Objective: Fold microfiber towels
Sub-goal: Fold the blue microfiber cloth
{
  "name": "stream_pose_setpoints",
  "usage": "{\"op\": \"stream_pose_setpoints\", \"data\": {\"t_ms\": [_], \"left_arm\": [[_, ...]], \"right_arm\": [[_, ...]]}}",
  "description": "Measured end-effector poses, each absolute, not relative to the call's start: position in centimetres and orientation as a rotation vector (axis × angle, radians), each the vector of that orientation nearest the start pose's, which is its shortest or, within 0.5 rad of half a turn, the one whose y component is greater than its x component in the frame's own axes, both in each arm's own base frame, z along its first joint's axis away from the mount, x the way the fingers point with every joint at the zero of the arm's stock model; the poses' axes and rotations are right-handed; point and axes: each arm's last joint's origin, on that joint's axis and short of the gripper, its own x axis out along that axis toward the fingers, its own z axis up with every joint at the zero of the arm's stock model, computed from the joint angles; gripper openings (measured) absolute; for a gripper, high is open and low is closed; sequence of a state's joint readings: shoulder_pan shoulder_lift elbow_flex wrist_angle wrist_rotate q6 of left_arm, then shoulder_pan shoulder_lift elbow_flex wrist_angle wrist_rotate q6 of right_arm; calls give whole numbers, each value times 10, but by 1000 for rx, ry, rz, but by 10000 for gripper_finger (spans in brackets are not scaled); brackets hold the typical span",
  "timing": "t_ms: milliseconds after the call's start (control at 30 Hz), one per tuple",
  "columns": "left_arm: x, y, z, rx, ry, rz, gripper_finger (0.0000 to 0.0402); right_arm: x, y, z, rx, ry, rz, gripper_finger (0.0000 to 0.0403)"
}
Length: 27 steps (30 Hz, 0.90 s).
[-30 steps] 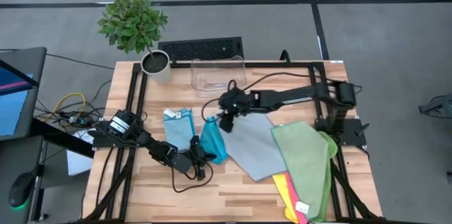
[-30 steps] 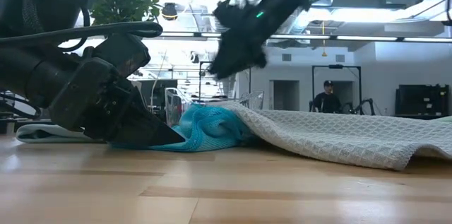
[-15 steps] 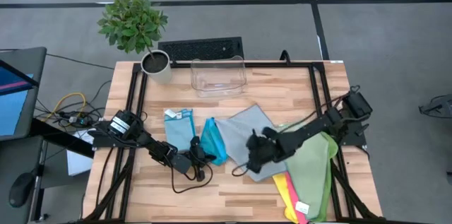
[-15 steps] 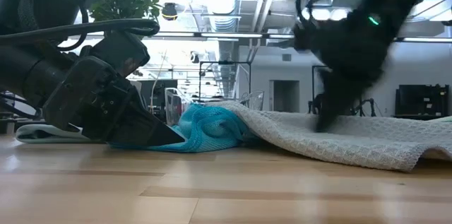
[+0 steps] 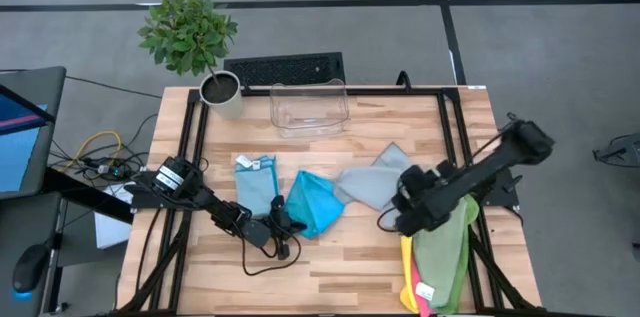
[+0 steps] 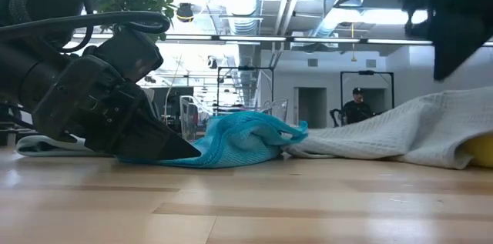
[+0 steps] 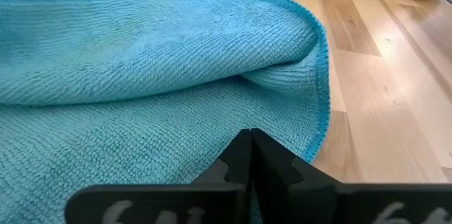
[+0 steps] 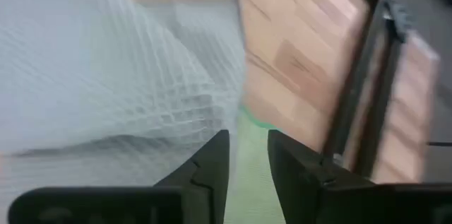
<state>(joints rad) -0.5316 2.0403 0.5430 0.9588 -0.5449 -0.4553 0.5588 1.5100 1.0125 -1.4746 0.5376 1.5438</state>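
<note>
Maybe risked bunching grey towel (image 5: 368, 185) against teal towel (image 5: 315, 204), pinned by clenched left gripper (image 7: 249, 136); could not tell right gripper's (image 8: 247, 139) grip.

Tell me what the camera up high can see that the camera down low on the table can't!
Only the high view shows the keyboard, the folded light blue towel and the green towel. Only the low view shows a person far back in the room. Both show the teal towel, the grey towel, the potted plant and the left gripper at the teal towel.
</note>
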Motion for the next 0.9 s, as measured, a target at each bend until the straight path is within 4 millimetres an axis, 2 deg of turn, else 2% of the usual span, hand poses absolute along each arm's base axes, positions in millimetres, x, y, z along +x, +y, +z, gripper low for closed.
{"op": "stream_pose_setpoints", "data": {"t_ms": [100,167,300,400,533,733,900], "left_arm": [[263,-137,52,-171,446,117,0],[263,-137,52,-171,446,117,0],[263,-137,52,-171,446,117,0],[263,-137,52,-171,446,117,0],[263,-138,52,-172,446,114,0],[262,-140,52,-168,447,96,0],[263,-140,52,-164,447,92,0]], "right_arm": [[191,110,231,263,943,-928,123],[204,123,235,327,794,-772,123],[240,138,227,374,676,-597,124],[264,141,206,344,688,-568,137],[282,132,180,384,766,-605,180],[301,124,159,473,794,-605,254],[311,125,146,530,767,-617,267]]}}
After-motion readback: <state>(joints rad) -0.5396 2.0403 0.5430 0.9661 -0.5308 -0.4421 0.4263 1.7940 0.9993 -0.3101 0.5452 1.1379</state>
